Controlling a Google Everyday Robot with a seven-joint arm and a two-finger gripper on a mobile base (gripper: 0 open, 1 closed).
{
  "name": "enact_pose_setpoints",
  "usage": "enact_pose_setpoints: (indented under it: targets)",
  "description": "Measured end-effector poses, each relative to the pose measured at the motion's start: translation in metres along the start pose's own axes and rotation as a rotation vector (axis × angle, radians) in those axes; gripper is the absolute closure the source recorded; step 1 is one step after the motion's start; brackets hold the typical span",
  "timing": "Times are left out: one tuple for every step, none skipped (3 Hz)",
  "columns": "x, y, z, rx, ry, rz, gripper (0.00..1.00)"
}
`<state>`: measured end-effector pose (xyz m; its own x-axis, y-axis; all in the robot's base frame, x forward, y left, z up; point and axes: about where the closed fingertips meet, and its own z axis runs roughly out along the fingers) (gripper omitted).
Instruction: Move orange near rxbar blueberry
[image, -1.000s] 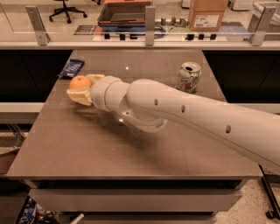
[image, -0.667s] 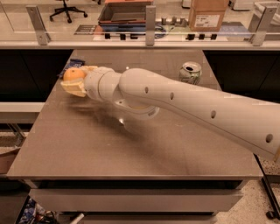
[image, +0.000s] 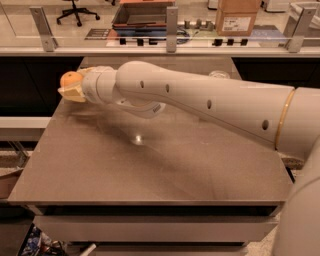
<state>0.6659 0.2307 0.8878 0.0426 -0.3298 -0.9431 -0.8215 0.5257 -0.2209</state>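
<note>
The orange (image: 70, 80) is a round orange fruit held in my gripper (image: 71, 87) at the far left of the table, near the back-left corner. My pale fingers (image: 73, 94) wrap around it from below and behind. The white arm (image: 200, 107) stretches from the right across the table and hides the spot behind the gripper. The rxbar blueberry is hidden behind the arm and gripper.
The brown table (image: 150, 165) has its left edge just beside the gripper. Only the top of the soda can (image: 218, 74) shows above the arm at the back right. A glass-railed counter (image: 165, 47) runs behind the table.
The arm has swung further left and back, carrying the orange toward the back-left corner. The blue bar, visible earlier, is now covered by the arm, and the can is mostly hidden.
</note>
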Motion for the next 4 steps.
enact_pose_setpoints:
  targets:
    - [0.023,-0.031,0.014,0.034,0.052,0.013,1.00]
    - [0.044,-0.064,0.025,0.068,0.074,0.058,1.00]
    - [0.045,-0.066,0.027,0.069,0.075,0.061,0.83]
    - [0.045,-0.064,0.028,0.066,0.074,0.060,0.60]
